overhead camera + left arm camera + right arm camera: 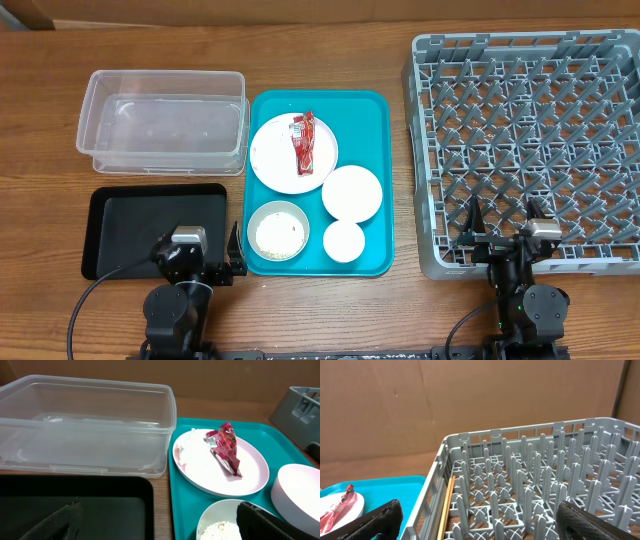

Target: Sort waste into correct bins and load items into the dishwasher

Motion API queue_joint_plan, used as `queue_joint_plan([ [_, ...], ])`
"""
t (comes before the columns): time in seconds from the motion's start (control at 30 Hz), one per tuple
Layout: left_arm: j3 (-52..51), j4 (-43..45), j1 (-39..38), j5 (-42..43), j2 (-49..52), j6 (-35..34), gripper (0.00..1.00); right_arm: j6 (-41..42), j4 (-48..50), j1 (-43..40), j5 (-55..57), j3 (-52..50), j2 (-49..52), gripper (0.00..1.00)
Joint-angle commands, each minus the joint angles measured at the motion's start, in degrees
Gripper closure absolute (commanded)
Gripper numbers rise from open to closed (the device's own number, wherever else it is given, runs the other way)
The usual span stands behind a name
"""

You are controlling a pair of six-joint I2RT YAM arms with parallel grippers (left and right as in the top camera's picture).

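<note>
A teal tray holds a white plate with a red wrapper, a white bowl, a small white cup and a bowl of food scraps. The left wrist view shows the wrapper, the plate and the scraps bowl. My left gripper is open and empty, raised above the black tray's front right corner. My right gripper is open and empty over the front edge of the grey dish rack.
A clear plastic bin stands at the back left. A black tray lies in front of it. A wooden chopstick lies along the rack's left inner wall. A brown wall stands behind the table.
</note>
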Motion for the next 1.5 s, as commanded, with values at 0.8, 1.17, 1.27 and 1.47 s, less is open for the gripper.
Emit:
queue_joint_plan([
  [0.8, -0.2, 0.1, 0.6, -0.6, -0.5, -0.8, 0.00, -0.4, 0.3, -0.2, 0.1, -0.6, -0.7, 0.00],
  [1.17, -0.2, 3.8, 0.6, 7.7, -0.5, -4.5, 0.00, -0.4, 0.7, -0.2, -1.0, -0.6, -0.7, 0.00],
  [1.27, -0.2, 6.7, 0.6, 15.4, -0.5, -8.7, 0.00, 3.1, 1.1, -0.1, -11.1, -0.6, -0.7, 0.00],
  [1.47, 2.3, 17.0, 0.6, 24.8, -0.5, -12.0, 0.00, 15.2, 2.8, -0.1, -27.3, 1.7, -0.7, 0.00],
])
